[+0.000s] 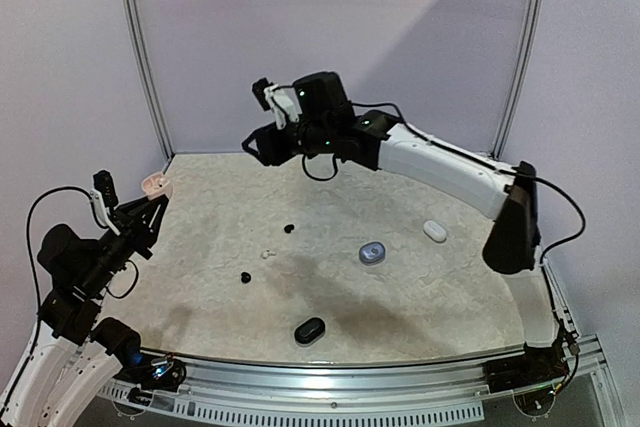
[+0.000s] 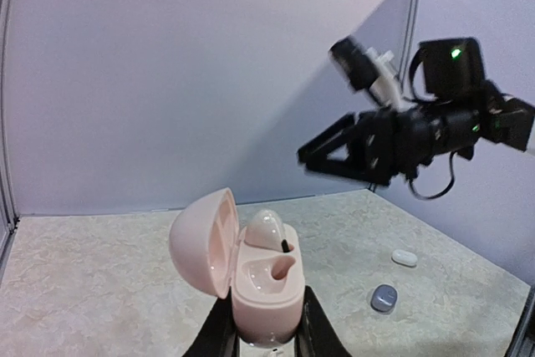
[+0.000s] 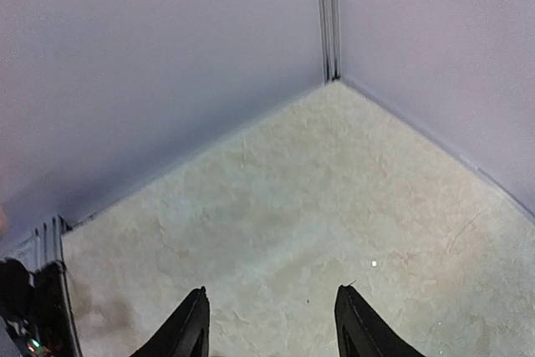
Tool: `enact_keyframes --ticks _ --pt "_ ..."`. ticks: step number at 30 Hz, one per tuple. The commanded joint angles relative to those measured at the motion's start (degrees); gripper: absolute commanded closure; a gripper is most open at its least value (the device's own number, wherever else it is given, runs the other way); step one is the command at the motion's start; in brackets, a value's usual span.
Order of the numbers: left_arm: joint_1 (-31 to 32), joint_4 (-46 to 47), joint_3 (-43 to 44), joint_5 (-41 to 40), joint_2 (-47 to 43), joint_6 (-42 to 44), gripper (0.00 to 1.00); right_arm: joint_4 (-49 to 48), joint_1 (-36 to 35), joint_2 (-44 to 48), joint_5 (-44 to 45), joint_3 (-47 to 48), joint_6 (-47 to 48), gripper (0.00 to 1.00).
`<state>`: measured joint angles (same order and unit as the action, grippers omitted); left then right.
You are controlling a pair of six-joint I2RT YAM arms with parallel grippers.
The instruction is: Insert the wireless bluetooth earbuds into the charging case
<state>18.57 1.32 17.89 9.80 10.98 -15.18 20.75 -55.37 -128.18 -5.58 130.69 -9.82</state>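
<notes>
the left hand [image 2: 265, 323] is closed on the base of an open pink case [image 2: 266, 290], held upright at the left side of the scene with its lid [image 2: 201, 240] tipped back to the left. a pale bud [image 2: 267, 230] sits in the far socket of the case, and the near socket [image 2: 274, 268] shows its pink floor. the right hand [image 3: 272, 290] hangs above the far side of the tabletop [image 1: 440, 297], its fingers [image 3: 188, 328] standing apart with nothing between them; in the left wrist view it is blurred. three loose buds lie on the tabletop left of centre, each apart from the others: a black bud [image 1: 289, 228] farthest, a white bud [image 1: 266, 254] a little nearer and to its left, and a second black bud [image 1: 245, 276] nearer and further left again. a grey case [image 1: 372, 253] lies near the middle, a white case [image 1: 434, 231] to its right and a little farther, and a black case [image 1: 309, 330] close to the near edge
</notes>
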Motion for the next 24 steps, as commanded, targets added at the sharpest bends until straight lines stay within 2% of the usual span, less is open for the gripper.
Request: enact_keyframes --ticks 1,3,6,8,14,24 --pt "-0.16 -1.15 -1.17 -1.09 -0.9 1.43 1.0 18.17 -0.06 -13.82 -5.85 9.35 7.52 0.45" --pt "-0.22 -1.07 -1.36 -0.65 -1.09 1.61 1.0 18.69 -0.05 -17.47 -6.16 10.25 8.8 0.38" --pt "-0.22 -0.98 -1.54 0.05 -1.3 1.89 1.0 16.52 -0.05 -20.54 -7.19 8.77 8.03 0.21" --pt "-0.27 -0.82 -1.68 0.34 -1.37 1.91 1.0 14.14 -0.32 -21.66 -8.18 7.31 7.19 0.18" --pt "-0.22 0.01 -1.98 1.5 -1.22 1.46 1.0 10.23 -0.93 -23.58 -8.1 5.27 8.41 0.23" --pt "-0.36 0.46 -2.14 2.15 -1.39 1.48 1.0 11.3 -2.0 -26.13 -6.45 3.63 9.19 0.35"
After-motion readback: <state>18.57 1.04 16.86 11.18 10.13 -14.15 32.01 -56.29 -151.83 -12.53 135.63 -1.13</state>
